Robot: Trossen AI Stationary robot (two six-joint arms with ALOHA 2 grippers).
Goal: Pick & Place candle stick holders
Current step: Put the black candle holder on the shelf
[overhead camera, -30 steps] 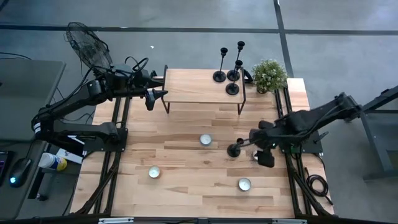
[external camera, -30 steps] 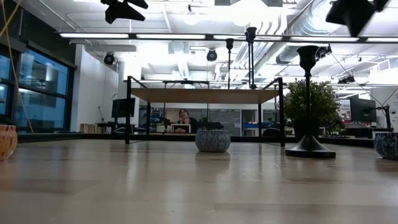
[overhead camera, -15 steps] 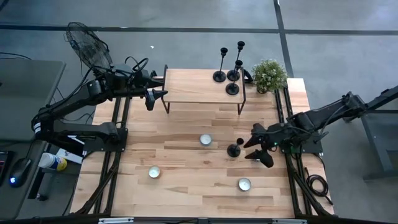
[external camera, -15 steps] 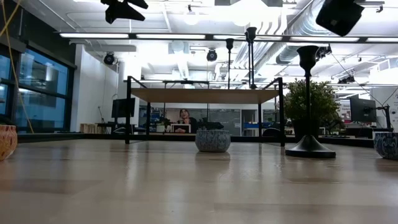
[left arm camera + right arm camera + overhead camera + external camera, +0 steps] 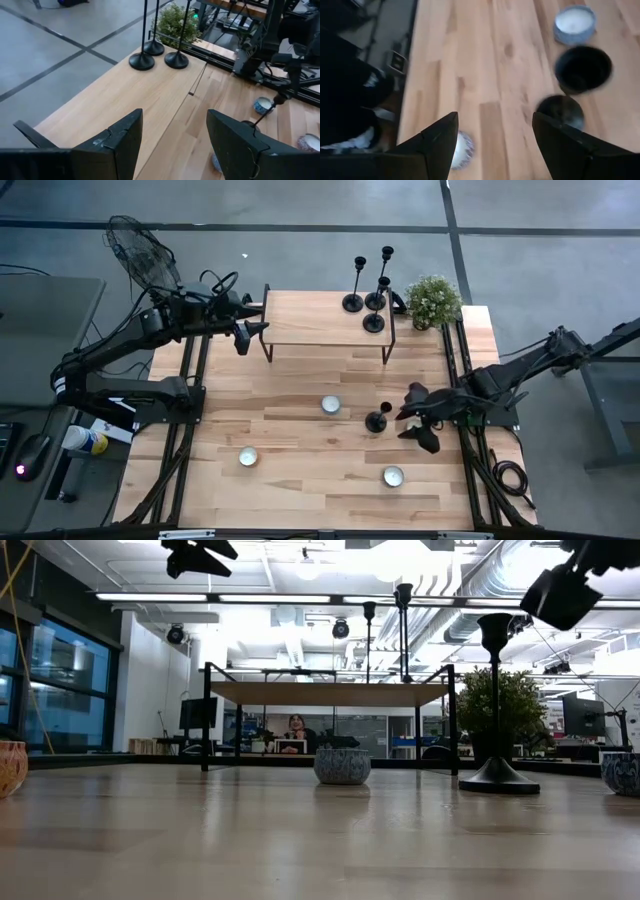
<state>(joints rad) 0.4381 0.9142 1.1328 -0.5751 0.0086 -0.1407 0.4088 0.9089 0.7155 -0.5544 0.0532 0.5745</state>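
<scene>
Right of centre in the high view, the right pincer (image 5: 412, 418) hovers released beside the lone slim black metal candlestick (image 5: 377, 420) standing on the wooden counter (image 5: 300, 470). Three more (image 5: 365, 300) stand on the raised wooden shelf (image 5: 310, 320), upper middle. Next, I judge, comes closing on the lone stem. The left pincer (image 5: 248, 335) waits released, upper left.

I see my left gripper (image 5: 172, 145) with its two dark fingers spread apart over a wooden shelf (image 5: 125, 95), holding nothing. Three black candlesticks (image 5: 141, 61) stand at the shelf's far end, beside a small green plant (image 5: 175, 22). Beyond the shelf edge, a fourth candlestick (image 5: 260, 117) stands on the table (image 5: 235, 90) near the other arm (image 5: 280, 45).
</scene>
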